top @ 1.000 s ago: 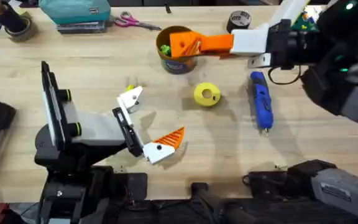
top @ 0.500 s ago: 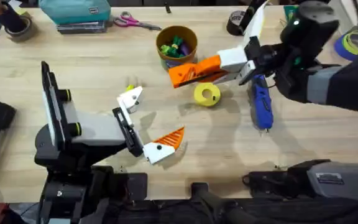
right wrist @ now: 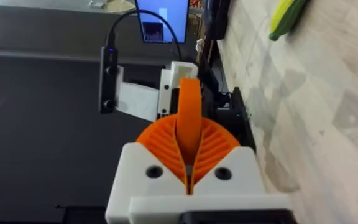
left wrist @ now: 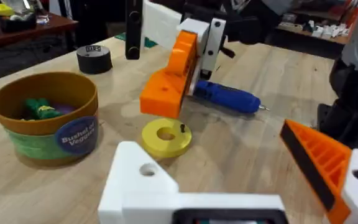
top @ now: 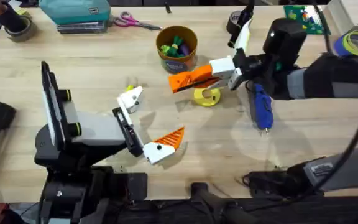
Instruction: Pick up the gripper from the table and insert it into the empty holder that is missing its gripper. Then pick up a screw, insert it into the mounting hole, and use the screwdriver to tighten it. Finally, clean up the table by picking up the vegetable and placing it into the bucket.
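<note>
Right tool [top: 190, 79] is clamped on the orange gripper [right wrist: 189, 115], hanging just above the yellow disc [top: 207, 95] near counter centre. The bucket [top: 177, 55] sits at 11 o'clock from it. The empty holder [top: 130, 99] sits at 8 o'clock, on the left tool [top: 158, 112], whose fingers stand wide apart.

Risks, as I judge them:
- The gripper is pinched by a thin edge between ribbed pads, so it could twist or slip and jam at the holder's mouth.
- A low pass could clip the disc.
- The vegetable [top: 130, 86] lies just beside the holder at 12 o'clock and could get knocked.
- The right arm hangs over the screwdriver [top: 260, 106] and a dip could roll it.
</note>
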`<action>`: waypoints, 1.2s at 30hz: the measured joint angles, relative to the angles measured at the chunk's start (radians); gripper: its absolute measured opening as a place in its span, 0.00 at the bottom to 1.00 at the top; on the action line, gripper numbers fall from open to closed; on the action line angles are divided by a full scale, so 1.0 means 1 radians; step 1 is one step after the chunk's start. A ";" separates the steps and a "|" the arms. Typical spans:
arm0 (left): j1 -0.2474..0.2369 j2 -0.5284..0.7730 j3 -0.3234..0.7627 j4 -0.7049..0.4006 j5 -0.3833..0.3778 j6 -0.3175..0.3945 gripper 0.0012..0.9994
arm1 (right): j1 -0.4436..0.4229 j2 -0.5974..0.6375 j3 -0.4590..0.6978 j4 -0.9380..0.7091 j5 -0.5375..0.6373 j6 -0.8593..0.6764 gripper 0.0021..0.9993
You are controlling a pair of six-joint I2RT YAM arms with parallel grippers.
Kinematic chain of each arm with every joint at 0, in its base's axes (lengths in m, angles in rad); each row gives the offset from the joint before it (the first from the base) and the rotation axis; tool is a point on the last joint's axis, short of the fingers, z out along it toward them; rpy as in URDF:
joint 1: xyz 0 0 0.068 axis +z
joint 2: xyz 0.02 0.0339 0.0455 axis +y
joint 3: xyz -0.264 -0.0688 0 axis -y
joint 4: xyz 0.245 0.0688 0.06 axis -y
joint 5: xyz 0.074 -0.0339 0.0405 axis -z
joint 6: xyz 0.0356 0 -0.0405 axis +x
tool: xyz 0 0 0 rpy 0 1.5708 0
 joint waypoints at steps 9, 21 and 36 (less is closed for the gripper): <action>0.000 0.000 0.000 0.000 0.000 0.000 0.99 | 0.028 0.055 -0.001 0.142 -0.012 0.004 0.01; 0.000 0.000 0.000 0.000 0.000 0.000 0.99 | 0.069 0.055 -0.001 0.359 -0.012 0.143 0.01; 0.000 0.000 0.000 0.000 0.000 0.000 0.99 | 0.133 0.064 -0.001 0.362 0.001 0.185 0.01</action>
